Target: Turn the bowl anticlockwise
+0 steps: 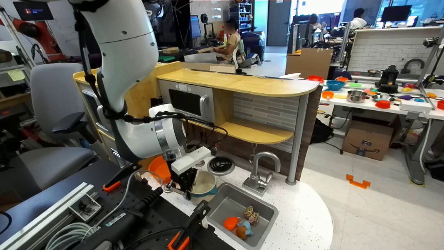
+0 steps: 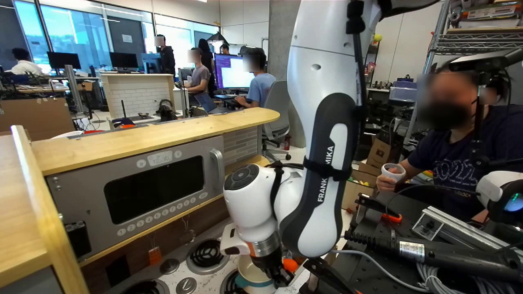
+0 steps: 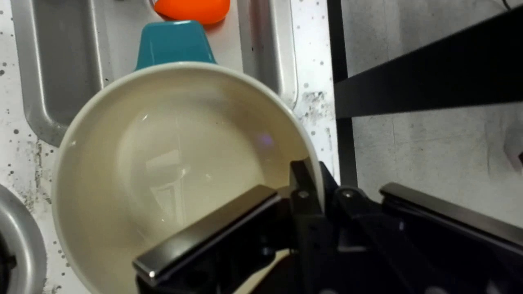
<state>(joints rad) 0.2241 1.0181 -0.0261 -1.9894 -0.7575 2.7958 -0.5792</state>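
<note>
The bowl (image 3: 179,163) is cream inside, with a teal handle (image 3: 175,45) that points to the top of the wrist view, over the sink. It also shows in both exterior views, partly behind the gripper, with a teal outside (image 1: 204,185) (image 2: 254,275). My gripper (image 3: 314,168) is shut on the bowl's rim at its right side in the wrist view, one finger inside and one outside. In an exterior view the gripper (image 1: 188,192) is low at the bowl's near side. I cannot tell whether the bowl rests on the counter.
The grey sink (image 1: 223,205) next to the bowl holds an orange object (image 1: 231,223) and several toys. A faucet (image 1: 256,173) stands behind it. A burner (image 1: 221,164) and an orange bowl (image 1: 160,168) are nearby. A wooden shelf (image 1: 258,133) overhangs the back.
</note>
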